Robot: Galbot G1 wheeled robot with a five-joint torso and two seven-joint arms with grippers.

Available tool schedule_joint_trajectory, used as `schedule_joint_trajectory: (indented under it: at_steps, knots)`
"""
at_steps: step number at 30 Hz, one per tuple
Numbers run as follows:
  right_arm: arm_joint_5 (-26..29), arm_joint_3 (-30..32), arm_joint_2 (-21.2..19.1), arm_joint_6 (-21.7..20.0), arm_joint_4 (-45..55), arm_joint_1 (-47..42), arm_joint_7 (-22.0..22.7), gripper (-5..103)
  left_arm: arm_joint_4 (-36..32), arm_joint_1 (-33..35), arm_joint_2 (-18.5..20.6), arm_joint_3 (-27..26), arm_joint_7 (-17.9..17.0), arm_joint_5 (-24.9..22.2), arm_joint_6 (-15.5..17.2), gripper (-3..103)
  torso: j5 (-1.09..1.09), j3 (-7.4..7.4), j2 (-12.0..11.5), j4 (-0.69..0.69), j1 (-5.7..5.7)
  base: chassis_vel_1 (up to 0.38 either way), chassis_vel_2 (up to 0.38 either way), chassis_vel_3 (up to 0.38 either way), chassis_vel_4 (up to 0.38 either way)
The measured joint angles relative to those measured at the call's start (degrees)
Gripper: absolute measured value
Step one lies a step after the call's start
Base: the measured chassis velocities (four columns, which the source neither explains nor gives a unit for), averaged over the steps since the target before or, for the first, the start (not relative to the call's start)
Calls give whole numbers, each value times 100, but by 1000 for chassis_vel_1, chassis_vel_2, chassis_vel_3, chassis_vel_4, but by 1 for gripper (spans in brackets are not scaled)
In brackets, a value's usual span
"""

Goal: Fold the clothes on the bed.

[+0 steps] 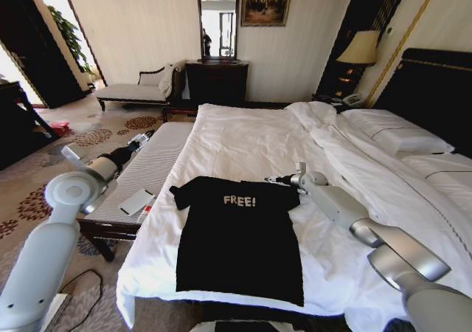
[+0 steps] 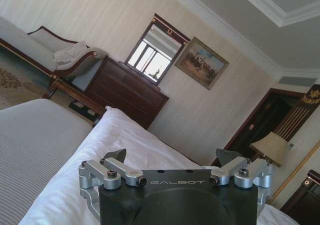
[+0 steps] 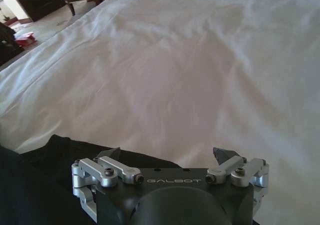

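Jaws spread on both our grippers: right gripper at the black T-shirt's far right shoulder, left gripper over the striped bench.

Bright daylight from doorway, unlit lamp, wide-angle bending at edges, sheets slightly overexposed.

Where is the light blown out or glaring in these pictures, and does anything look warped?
Head view: daylight washes out the doorway at the far left; the walls bow outward like a wide lens. Left wrist view: the mirror reflects a bright window. Right wrist view: the white bed sheet is bright, its creases faint.
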Motion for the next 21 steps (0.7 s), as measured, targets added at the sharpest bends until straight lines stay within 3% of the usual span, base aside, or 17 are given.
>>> schedule_joint_trajectory:
  at_steps: [2,6,18,21]
  knots:
    - [-318,7,39,176,-206,35,-402,100,-7,6,5,8,-3,2,0,100,0,0,0,0,0,0,0,0,0]
    - [-745,16,143,381,-535,96,-735,100,-14,33,-8,18,-11,13,0,100,0,0,0,0,0,0,0,0,0]
    - [-1163,22,315,527,-846,157,-1032,102,-42,91,-27,8,-30,46,-2,100,-1,0,0,0,-1,0,0,0,0]
    - [-1234,27,305,535,-856,159,-1121,87,-45,92,-29,4,-39,45,-5,100,0,0,0,0,-1,0,0,0,0]
